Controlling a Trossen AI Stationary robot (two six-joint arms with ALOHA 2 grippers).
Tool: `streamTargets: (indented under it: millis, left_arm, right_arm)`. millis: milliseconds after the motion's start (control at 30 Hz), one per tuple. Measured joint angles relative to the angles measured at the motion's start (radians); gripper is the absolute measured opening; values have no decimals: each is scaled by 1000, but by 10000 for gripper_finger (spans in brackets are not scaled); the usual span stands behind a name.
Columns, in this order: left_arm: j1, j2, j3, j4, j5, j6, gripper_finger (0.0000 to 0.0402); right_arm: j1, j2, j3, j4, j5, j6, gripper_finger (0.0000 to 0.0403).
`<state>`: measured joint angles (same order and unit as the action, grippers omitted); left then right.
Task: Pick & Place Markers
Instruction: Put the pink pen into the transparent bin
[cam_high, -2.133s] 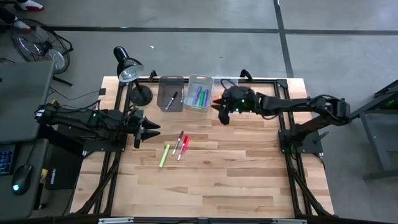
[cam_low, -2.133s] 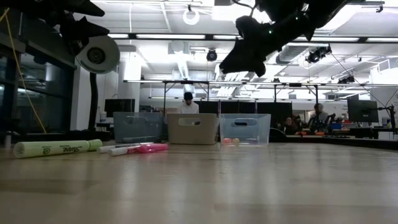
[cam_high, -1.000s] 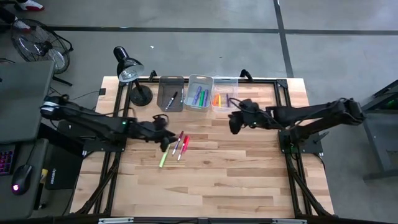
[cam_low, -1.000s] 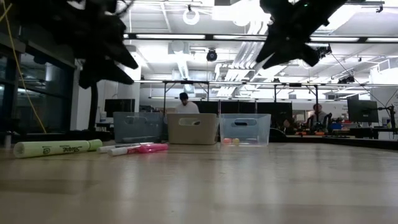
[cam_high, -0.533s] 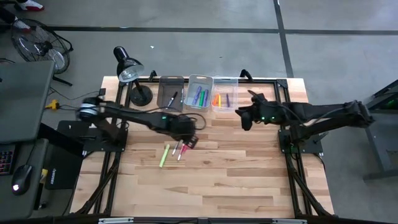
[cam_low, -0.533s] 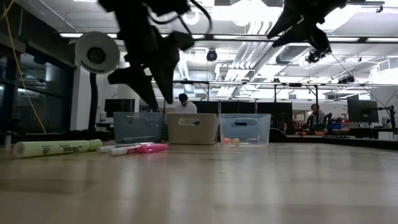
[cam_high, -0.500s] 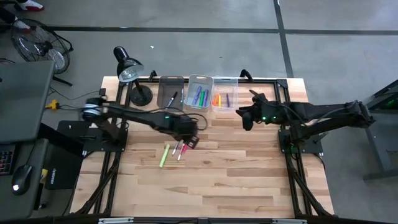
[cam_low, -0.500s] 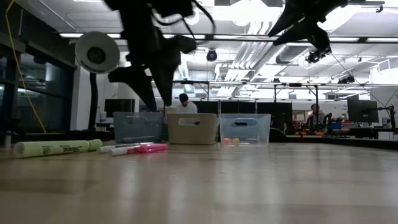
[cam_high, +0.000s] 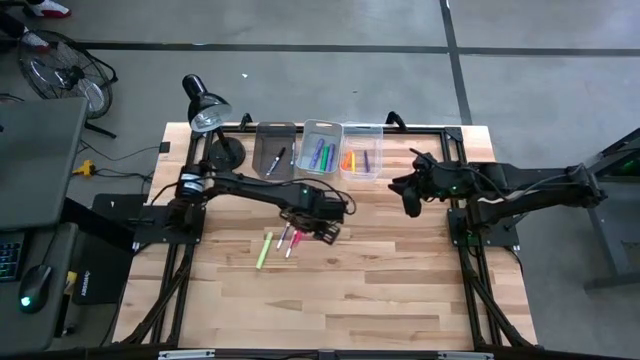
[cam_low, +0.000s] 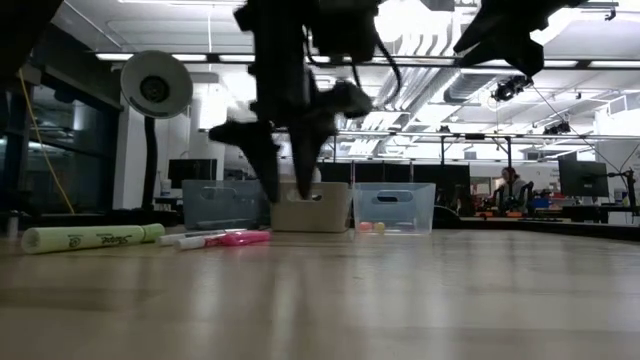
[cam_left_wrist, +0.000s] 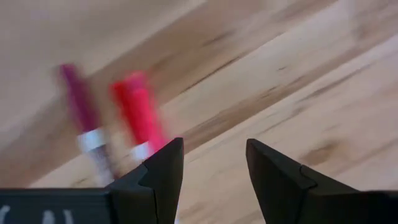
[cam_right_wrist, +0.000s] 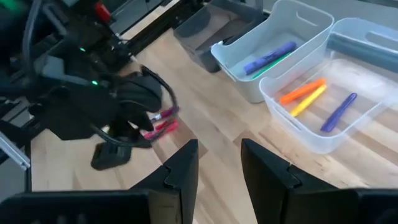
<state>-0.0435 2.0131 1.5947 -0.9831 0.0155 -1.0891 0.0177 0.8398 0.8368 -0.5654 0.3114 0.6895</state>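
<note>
A wooden table (cam_high: 400, 290) carries three bins (cam_high: 320, 150) at its far edge, several markers already inside. Four markers (cam_high: 284, 240) remain mid-table; the left gripper (cam_high: 325, 231) hovers open-fingered beside them. The right gripper (cam_high: 411, 194), parted and empty, waits near the bins.

Three bins (cam_high: 320, 150) sitting in row at upper centre of table (cam_high: 400, 290). Lamp (cam_high: 208, 118) standing left of bins. Four markers (cam_high: 281, 240) lying side by side on table, below bins. Left gripper (cam_high: 327, 231) hanging just right of markers, jaws apart. Right gripper (cam_high: 411, 199) hanging right of bins, near table's right edge.
</note>
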Motion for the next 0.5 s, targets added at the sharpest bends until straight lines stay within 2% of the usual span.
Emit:
streamTargets:
  millis: [100, 167, 500]
  left_arm:
    - [6, 31, -6, -35, 50, 1, 172]
    - [7, 41, -3, -3, 75, 0, 172]
    - [6, 41, -3, -18, 73, -41, 172]
  right_arm:
    - [1, 5, 0, -1, -9, -1, 110]
    - [1, 5, 0, -5, -19, -16, 110]
    - [1, 4, 0, -22, -38, -43, 110]
